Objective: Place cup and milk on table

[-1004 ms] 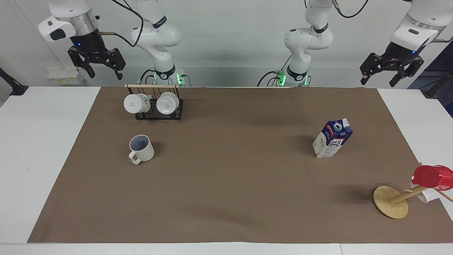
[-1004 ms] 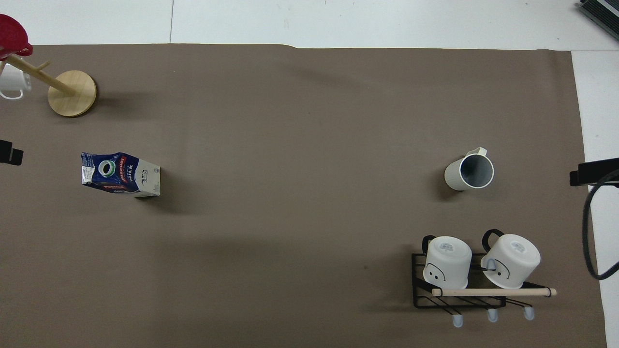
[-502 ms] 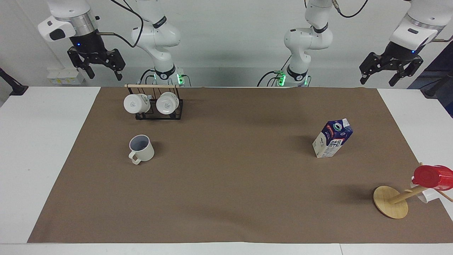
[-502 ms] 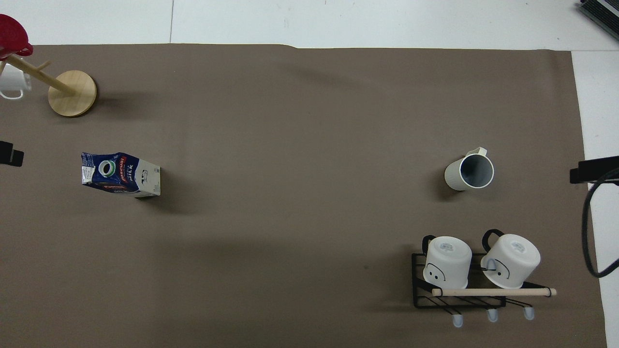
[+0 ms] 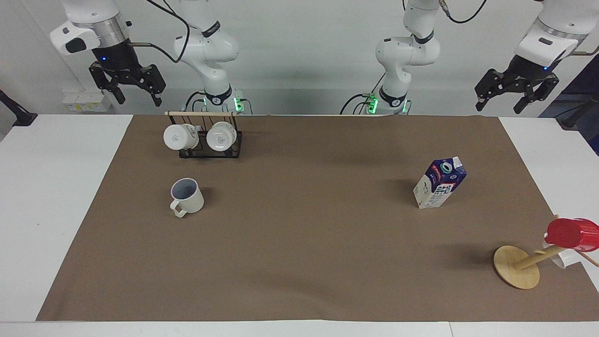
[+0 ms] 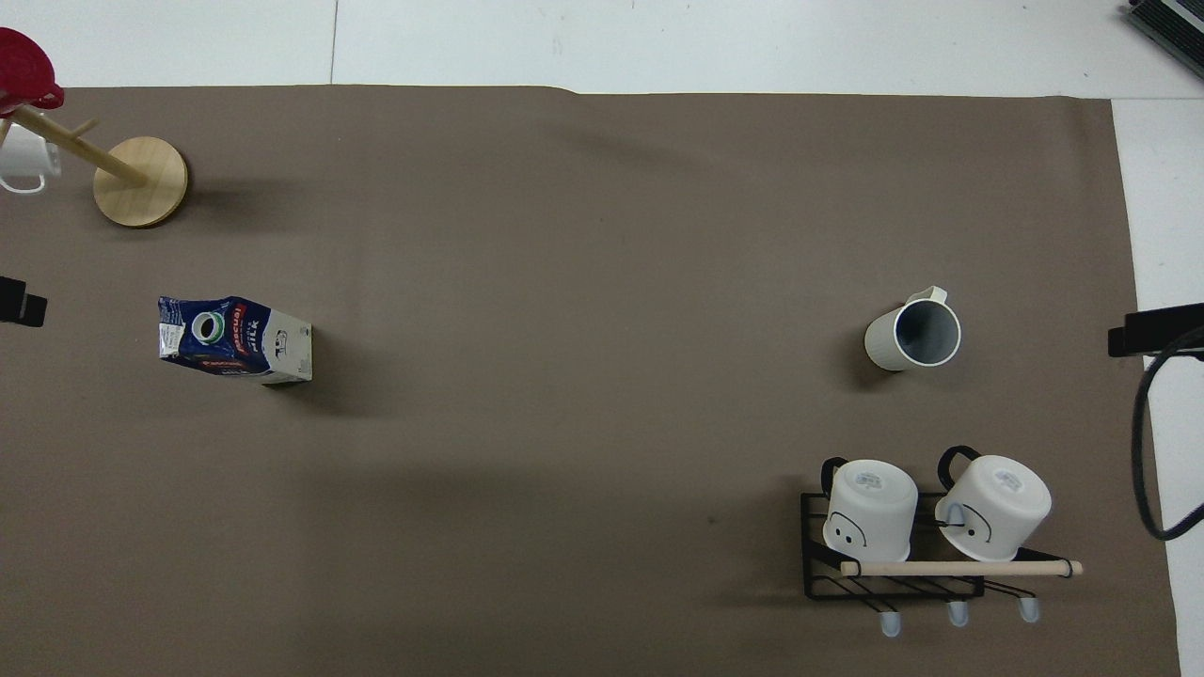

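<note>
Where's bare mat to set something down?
Widest bare patch: the brown mat between the cream-beige mug and the blue-white milk carton. Crowded: the black wire rack with white mugs, and the wooden cup stand.

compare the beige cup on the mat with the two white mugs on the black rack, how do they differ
The cup is cream-beige with a grey-lavender inside; the white mugs are white with printed bases. The cup stands upright, mouth up, directly on the brown mat; the white mugs hang tipped over on the black rack. The cup sits farther from the robots than the white mugs. Both kinds have one loop handle, and no gripper touches either.
</note>
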{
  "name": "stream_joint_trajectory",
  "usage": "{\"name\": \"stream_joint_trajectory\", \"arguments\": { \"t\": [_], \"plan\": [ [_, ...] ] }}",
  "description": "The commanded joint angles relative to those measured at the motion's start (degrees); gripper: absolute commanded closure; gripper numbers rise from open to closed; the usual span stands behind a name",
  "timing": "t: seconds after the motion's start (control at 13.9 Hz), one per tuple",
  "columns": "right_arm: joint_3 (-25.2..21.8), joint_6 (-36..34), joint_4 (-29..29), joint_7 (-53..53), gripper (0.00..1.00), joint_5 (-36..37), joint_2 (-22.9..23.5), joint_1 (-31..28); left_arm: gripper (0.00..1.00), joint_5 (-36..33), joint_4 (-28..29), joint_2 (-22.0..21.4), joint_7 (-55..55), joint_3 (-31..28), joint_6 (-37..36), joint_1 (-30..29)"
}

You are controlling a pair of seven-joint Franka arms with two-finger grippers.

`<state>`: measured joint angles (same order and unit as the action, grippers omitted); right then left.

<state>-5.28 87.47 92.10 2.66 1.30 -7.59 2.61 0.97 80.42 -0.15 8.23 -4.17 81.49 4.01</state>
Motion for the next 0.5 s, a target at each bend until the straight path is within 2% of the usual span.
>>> {"name": "stream_joint_trajectory", "arguments": {
  "t": [0.0, 0.14, 0.43],
  "plan": [
    [0.4, 0.1, 0.5, -1.1, 0.00, -0.4, -0.3, -0.5, 0.00, -0.6, 0.7, -1.0, -0.4, 0.0, -0.4, 0.1],
    [0.2, -2.5, 0.4, -1.2, 0.00, -0.4, -0.4, -1.1, 0.00, -0.6, 0.7, -1.1, -0.3, 0.0, -0.6, -0.1],
    [0.2, -2.6, 0.1, -1.1, 0.00, -0.3, -0.8, -1.2, 0.00, -0.6, 0.7, -1.1, -0.3, 0.0, -0.5, -0.1]
  ]
}}
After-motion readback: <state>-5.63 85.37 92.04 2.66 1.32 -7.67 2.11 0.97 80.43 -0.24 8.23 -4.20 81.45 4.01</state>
